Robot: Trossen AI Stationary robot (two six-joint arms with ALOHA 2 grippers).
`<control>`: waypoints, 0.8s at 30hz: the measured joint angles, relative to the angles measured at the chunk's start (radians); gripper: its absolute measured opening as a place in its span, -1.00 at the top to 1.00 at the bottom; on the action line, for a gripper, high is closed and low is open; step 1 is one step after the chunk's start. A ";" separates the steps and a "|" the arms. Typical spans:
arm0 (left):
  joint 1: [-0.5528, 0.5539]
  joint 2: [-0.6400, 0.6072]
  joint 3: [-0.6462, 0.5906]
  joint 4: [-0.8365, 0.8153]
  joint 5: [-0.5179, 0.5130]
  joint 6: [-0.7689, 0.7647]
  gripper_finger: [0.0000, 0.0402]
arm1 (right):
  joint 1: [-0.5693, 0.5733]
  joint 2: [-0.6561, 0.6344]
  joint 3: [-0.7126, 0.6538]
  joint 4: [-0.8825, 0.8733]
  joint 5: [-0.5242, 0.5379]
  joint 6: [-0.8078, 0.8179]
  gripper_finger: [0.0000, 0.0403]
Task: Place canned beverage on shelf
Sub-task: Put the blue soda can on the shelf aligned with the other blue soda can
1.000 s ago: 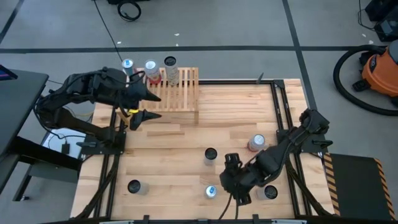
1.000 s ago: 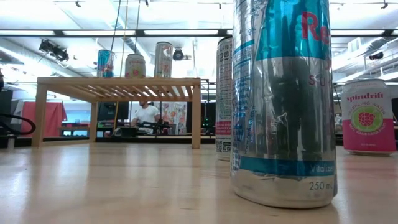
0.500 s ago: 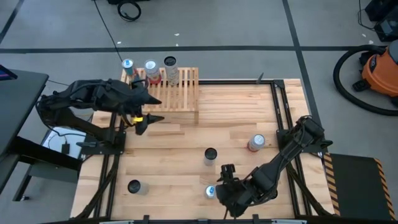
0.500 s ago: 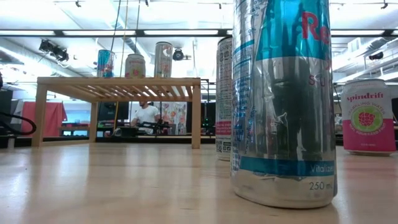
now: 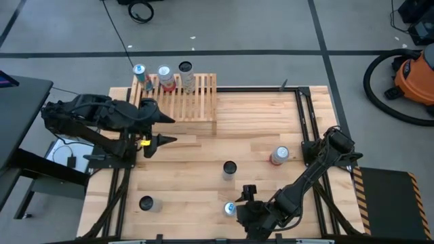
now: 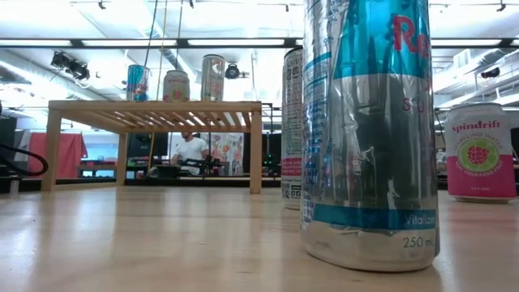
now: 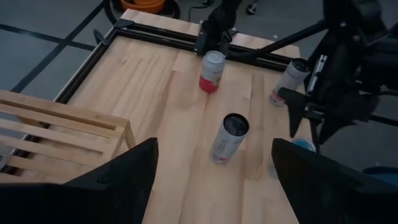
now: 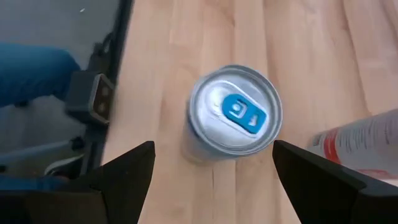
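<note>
High view shows the right gripper point(image 5: 245, 211) poised at the near edge of the table, just right of and above a blue-topped can point(image 5: 230, 208) that stands upright, its long axis vertical. Right wrist view looks almost straight down on that can's lid point(image 8: 235, 117), which sits between the two dark fingers point(image 8: 127, 168) with clear wood showing on either side, so the jaws are spread wide and grasp nothing; the can lies directly ahead of them, and a straight descent should, I judge, bring the fingers to either side of its body. This arm is far nearer that can than the other. The left gripper point(image 5: 160, 129) hangs near the table's left side, just in front of the shelf point(image 5: 193, 108), its fingers parted and empty. The shelf stands at the far left corner, well apart from the blue-topped can, so the carry runs diagonally across the table. By count: three cans already stand in a row along the shelf's far edge point(image 5: 163, 76); five more stand on the table, namely the blue-topped one, a dark-topped can point(image 5: 229, 168) mid-table, a pink can point(image 5: 280, 156) to the right, one near the left corner point(image 5: 146, 202), and one point(image 7: 291, 73) partly hidden under the right arm. One shelf, two arms.
</note>
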 joint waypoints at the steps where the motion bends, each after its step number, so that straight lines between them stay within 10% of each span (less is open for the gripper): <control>1: -0.005 0.000 0.000 0.000 -0.001 -0.009 -0.57 | 0.000 0.000 -0.013 0.004 0.017 0.009 -0.67; 24: -0.019 0.000 0.000 0.000 -0.039 -0.011 -0.57 | -0.038 -0.001 -0.203 0.372 0.065 -0.055 -0.65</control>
